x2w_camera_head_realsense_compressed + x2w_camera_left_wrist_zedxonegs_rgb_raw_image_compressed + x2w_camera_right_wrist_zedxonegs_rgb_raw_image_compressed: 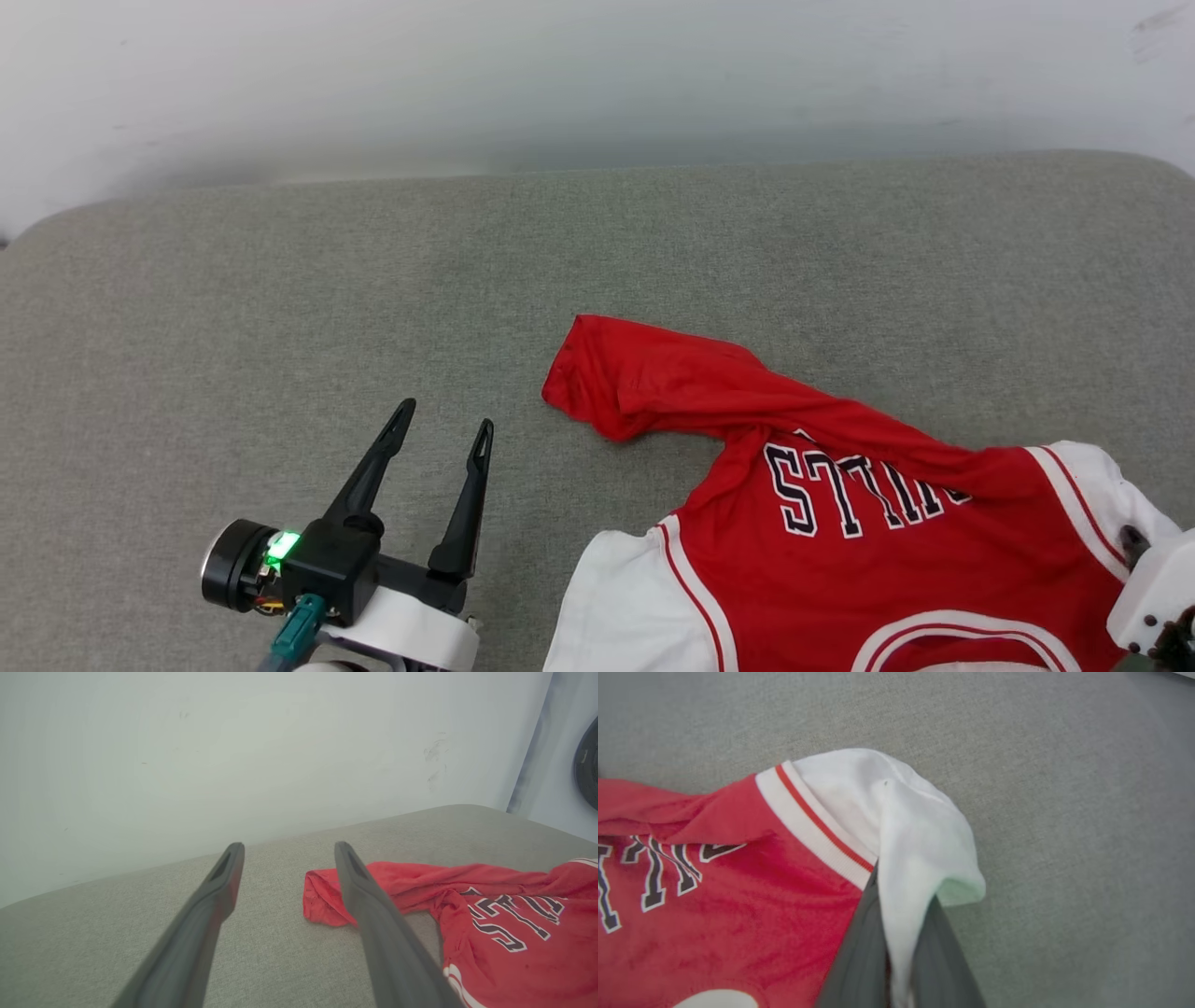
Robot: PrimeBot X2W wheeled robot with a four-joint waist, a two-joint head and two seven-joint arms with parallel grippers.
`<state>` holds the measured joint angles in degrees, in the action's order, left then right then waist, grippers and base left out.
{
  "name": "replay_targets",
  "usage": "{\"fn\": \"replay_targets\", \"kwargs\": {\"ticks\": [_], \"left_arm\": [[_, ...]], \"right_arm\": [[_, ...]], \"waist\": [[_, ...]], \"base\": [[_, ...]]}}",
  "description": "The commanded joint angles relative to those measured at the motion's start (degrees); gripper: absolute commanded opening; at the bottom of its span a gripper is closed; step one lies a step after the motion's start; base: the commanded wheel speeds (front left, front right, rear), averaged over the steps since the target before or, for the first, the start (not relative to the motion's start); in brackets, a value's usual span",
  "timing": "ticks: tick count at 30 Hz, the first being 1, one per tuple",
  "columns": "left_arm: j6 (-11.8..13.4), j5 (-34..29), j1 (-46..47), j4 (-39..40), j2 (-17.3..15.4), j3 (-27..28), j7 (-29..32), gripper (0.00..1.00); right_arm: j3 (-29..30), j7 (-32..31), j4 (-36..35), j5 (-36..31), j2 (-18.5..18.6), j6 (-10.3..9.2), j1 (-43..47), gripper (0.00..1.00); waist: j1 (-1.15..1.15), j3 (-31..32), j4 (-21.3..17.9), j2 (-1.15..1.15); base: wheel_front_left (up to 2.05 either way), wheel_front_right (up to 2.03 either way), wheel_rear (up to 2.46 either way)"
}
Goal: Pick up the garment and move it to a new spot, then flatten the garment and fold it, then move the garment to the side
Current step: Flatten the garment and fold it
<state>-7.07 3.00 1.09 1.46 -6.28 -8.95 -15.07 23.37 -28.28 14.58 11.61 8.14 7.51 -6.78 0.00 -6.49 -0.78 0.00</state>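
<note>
As left pincer hovers splayed, garment crumpled

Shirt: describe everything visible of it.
The shirt is soft red fabric with white short sleeves, red-and-white striped trim and dark, white-edged chest lettering. It lies crumpled on the grey cushion, face up, with one red end bunched and twisted toward the far left and a fold hiding part of the letters. The right end effector pinches one white sleeve. Nothing else touches the shirt.
</note>
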Motion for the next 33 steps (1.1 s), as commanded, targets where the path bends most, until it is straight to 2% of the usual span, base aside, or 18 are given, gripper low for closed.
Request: {"fn": "replay_targets", "kwargs": {"ticks": [1,5,12,19,24,28,30,31,33], "left_arm": [[-0.19,0.20,0.43,-0.12,-0.01,0.06,-0.15,1.00],[-0.20,0.41,0.20,-0.13,0.27,0.48,-0.15,1.00],[-0.28,3.09,-0.89,0.93,1.01,1.33,-0.15,1.00],[-0.33,4.98,-2.02,2.97,0.93,1.48,-0.15,1.00],[-0.37,5.75,-1.97,2.49,-0.07,-1.09,0.39,1.00],[-0.39,6.56,-0.63,2.94,-1.22,-3.96,4.85,1.00],[-0.40,7.78,-0.09,3.41,-2.55,-7.03,10.31,1.00],[-0.40,8.99,0.97,4.23,-4.01,-9.97,16.67,1.00],[-0.41,10.79,2.04,5.27,-4.84,-13.11,23.07,1.00]], "right_arm": [[-0.37,1.55,0.61,-0.90,-0.15,-0.03,-0.74,1.00],[-3.54,6.96,1.38,-2.63,1.31,-0.03,-1.49,1.00],[-7.37,17.20,-3.98,-1.72,3.11,-0.03,-0.86,1.00],[-8.64,24.46,-13.19,-2.30,0.79,-0.04,2.13,1.00],[-7.87,26.75,-18.07,-3.51,-2.23,-0.03,3.98,1.00],[-8.08,26.74,-19.71,-4.28,-3.09,-0.03,4.73,1.00],[-7.79,26.66,-20.55,-4.89,-3.52,-0.03,4.66,1.00],[-7.35,26.01,-21.17,-5.37,-3.92,-0.03,4.37,1.00],[-7.33,25.58,-21.65,-5.68,-4.22,-0.03,3.97,1.00]], "waist": [[0.00,0.06,0.19,0.00],[0.00,0.35,0.64,0.00],[0.00,1.45,0.82,0.00],[0.00,2.12,0.47,0.00],[0.00,1.72,0.21,0.00],[0.00,1.13,0.09,0.00],[0.00,0.63,-0.04,0.00],[0.00,-0.07,-0.24,0.00],[0.00,-0.87,-0.49,0.00]], "base": [[0.00,0.00,0.00],[0.00,0.00,0.00],[0.00,0.00,0.00],[0.00,0.00,0.00],[0.00,0.00,0.00],[0.00,0.00,0.00],[0.00,0.00,0.00],[0.00,0.00,0.00],[0.00,0.00,0.00]]}}
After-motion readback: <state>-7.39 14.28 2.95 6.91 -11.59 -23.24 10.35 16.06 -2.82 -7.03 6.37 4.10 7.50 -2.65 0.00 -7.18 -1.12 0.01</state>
